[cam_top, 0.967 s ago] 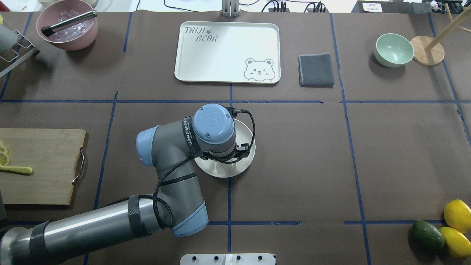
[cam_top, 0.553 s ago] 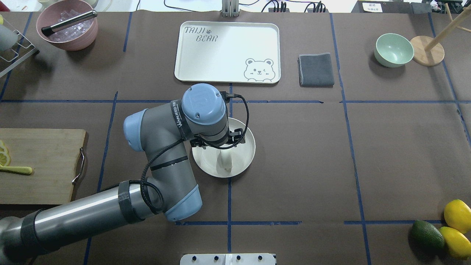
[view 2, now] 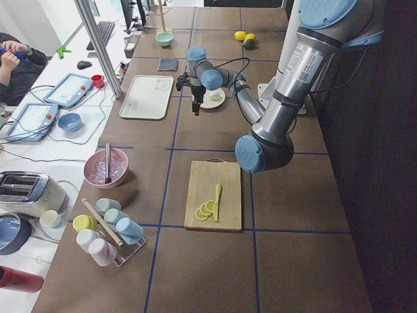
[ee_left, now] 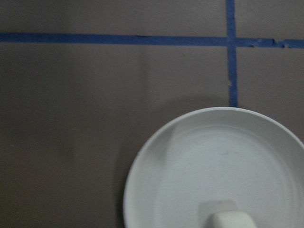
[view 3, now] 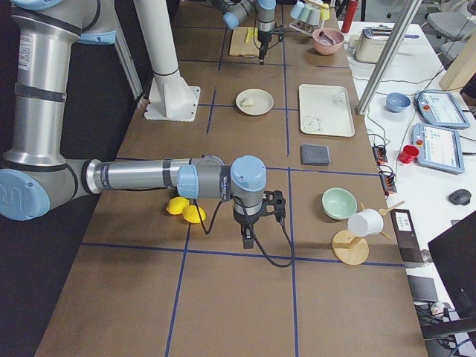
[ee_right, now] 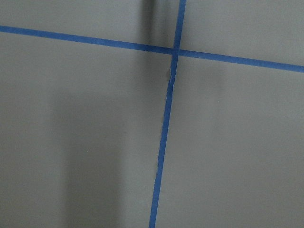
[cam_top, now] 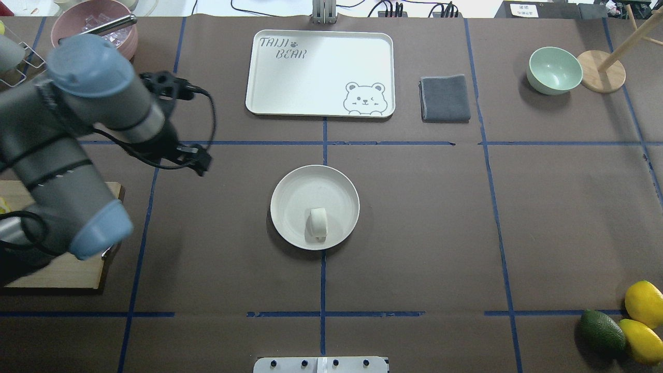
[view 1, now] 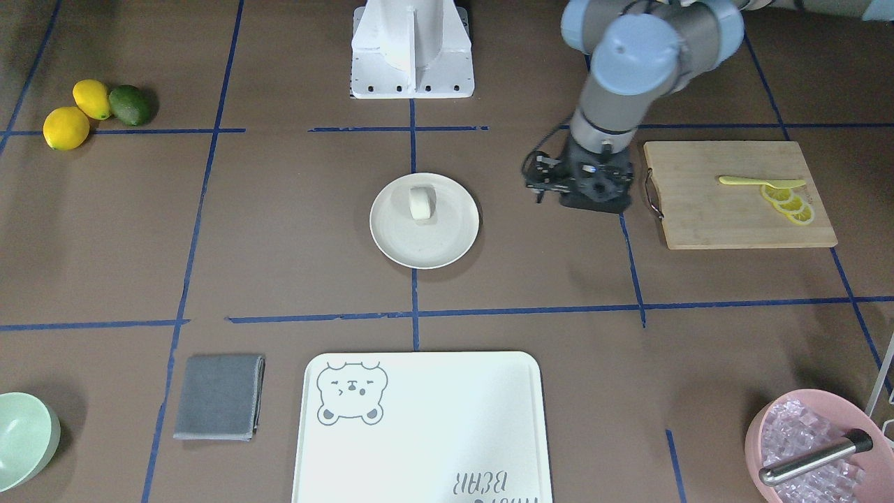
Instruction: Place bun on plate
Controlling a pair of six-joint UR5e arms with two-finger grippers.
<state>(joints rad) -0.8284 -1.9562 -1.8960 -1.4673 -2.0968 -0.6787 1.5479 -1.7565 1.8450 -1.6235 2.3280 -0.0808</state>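
The white bun [cam_top: 317,224] lies free on the round cream plate [cam_top: 290,191] at the table's middle, near its rim on the robot's side. The front-facing view shows the same bun [view 1: 421,202] on the plate [view 1: 433,248]. My left gripper [cam_top: 192,159] hangs well to the left of the plate, between it and the cutting board; its fingers look apart and hold nothing. The left wrist view catches the plate [ee_left: 190,156] and the bun's top [ee_left: 232,221]. My right gripper [view 3: 249,239] shows only in the exterior right view, pointing down over bare table; it holds nothing, but I cannot tell whether it is open or closed.
A white bear tray [cam_top: 311,77], a grey cloth [cam_top: 445,98], a green bowl [cam_top: 553,70] and a wooden stand [cam_top: 601,72] sit at the back. A cutting board [view 1: 733,209] with lemon slices lies beside the left arm. Lemons and an avocado [cam_top: 601,331] sit front right.
The left arm has pulled away from above the plate and swung far to the left. The bun stays on the plate, now fully uncovered.
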